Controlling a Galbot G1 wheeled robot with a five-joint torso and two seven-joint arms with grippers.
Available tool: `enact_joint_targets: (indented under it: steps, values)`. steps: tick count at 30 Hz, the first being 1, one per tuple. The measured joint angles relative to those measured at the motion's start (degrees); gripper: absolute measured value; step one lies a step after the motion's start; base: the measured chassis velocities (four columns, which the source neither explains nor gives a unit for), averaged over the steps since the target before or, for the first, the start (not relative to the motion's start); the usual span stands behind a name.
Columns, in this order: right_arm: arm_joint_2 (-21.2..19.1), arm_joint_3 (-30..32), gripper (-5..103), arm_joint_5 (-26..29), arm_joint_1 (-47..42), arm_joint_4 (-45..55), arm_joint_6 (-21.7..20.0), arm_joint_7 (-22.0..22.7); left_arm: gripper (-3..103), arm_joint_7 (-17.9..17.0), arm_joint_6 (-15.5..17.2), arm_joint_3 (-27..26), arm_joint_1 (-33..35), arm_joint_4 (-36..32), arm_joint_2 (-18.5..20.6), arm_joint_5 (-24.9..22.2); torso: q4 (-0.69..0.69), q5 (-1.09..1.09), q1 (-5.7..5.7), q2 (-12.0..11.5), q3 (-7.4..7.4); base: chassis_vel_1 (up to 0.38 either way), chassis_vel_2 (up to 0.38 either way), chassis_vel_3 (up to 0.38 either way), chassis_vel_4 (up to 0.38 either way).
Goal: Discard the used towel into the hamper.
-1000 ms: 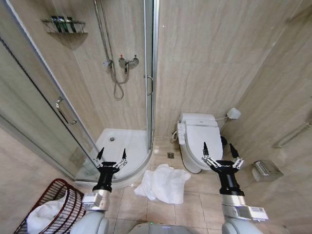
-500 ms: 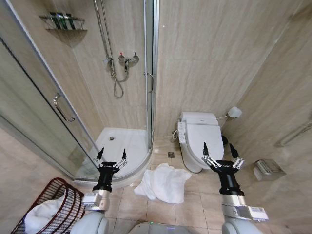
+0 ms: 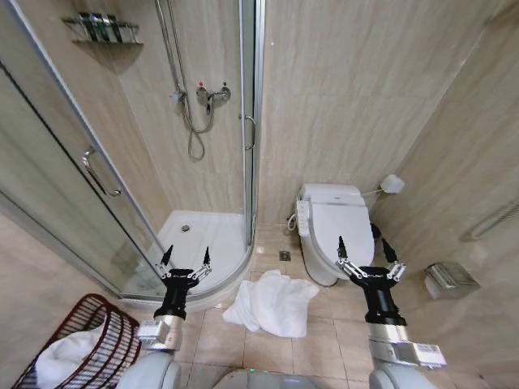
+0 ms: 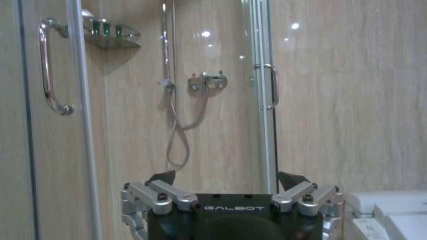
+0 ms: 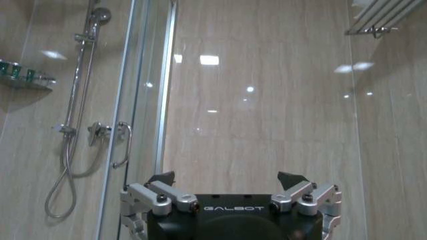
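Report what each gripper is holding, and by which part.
Nothing is held. The left gripper and right gripper are both open and empty, raised above the floor; the towel lies untouched on the tiles.

White towel, reddish-brown open-weave hamper, beige marbled wall tiles.

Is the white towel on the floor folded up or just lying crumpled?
Crumpled. The towel lies in a loose, rumpled heap on the floor tiles between the shower and the toilet, with uneven folds and no neat edges.
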Motion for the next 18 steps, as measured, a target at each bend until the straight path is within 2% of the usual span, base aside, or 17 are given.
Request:
enact_joint_targets:
  steps: [18]
  values:
    - [0.00, 0.00, 100, 0.00, 0.00, 0.00, 0.00, 0.00, 100, 0.00, 0.00, 0.00, 0.00, 0.00, 0.00, 0.00, 0.00, 0.00, -2.40, -5.26, -2.86, 0.000, 0.000, 0.000, 0.000]
